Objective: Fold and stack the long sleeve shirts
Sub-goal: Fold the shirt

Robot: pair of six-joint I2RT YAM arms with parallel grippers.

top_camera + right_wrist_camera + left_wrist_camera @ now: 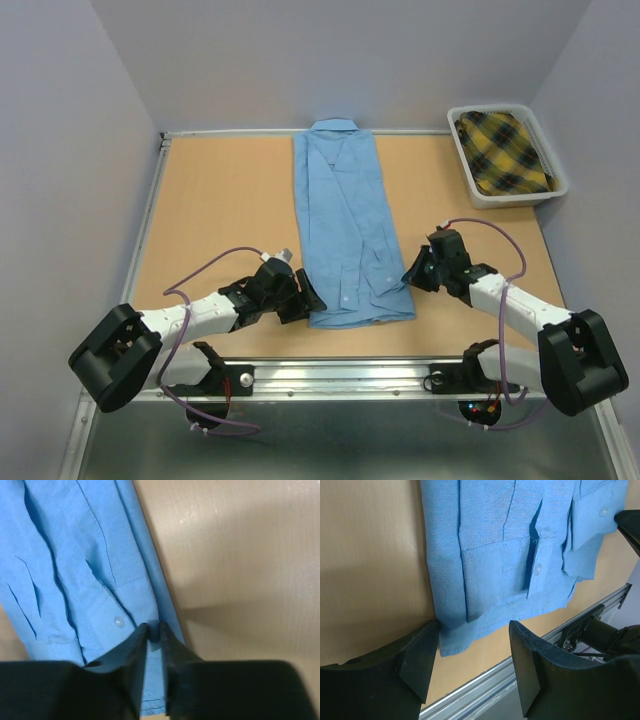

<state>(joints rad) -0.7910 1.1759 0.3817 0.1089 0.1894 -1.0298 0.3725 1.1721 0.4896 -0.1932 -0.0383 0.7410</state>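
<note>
Limp, light shirt [345, 230], best gripped at hem corners: left gripper [472, 650] wide, right gripper [154, 630] narrow, seemingly pinching its edge.

We're in a robotics lab cell, folks: bare grey walls [60, 150] box in a tan tabletop [220, 210], a left arm [200, 315] and a right arm [510, 300] sit bolted to an aluminium rail [340, 375] at the near edge, purple cables [232, 250] loop loose, a white bin [490, 108] sits far right, and one blue shirt [345, 220] lies flat between.
</note>
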